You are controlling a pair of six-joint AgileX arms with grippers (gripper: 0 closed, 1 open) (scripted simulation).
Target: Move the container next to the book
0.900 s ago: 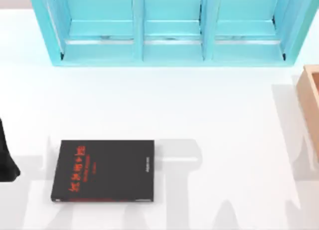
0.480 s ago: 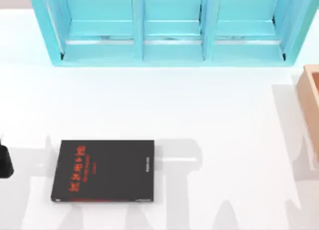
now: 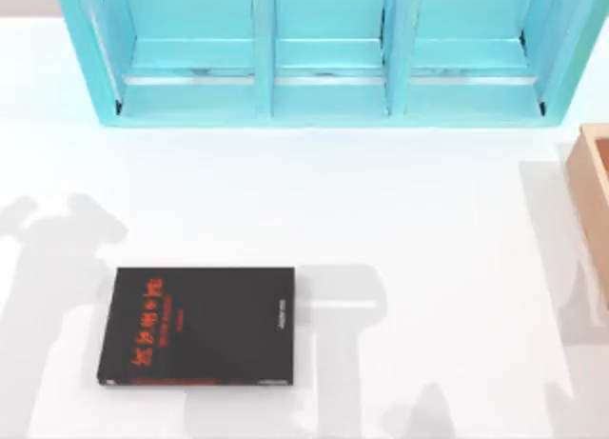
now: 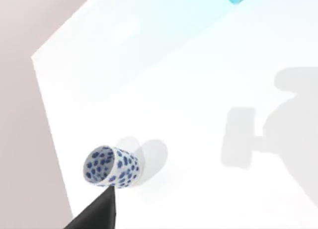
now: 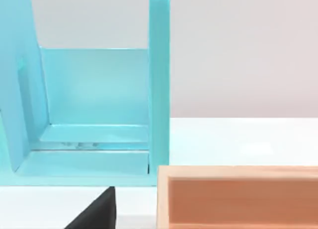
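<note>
The cup [image 4: 112, 167], white with blue spots, stands on the white table [image 4: 198, 90] near its edge. A dark finger [image 4: 97, 214] of the left gripper shows just beside the cup; whether the fingers are apart or together cannot be told. The black book [image 3: 198, 327] lies flat on the table's front left part. A dark finger [image 5: 94, 211] of the right gripper shows near the tan box [image 5: 238, 196], with the turquoise shelf [image 5: 99, 114] beyond.

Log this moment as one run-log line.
cup: on table near its edge, ungrasped | book: flat, front left | left gripper: above cup | shelf: rear | box: right edge
</note>
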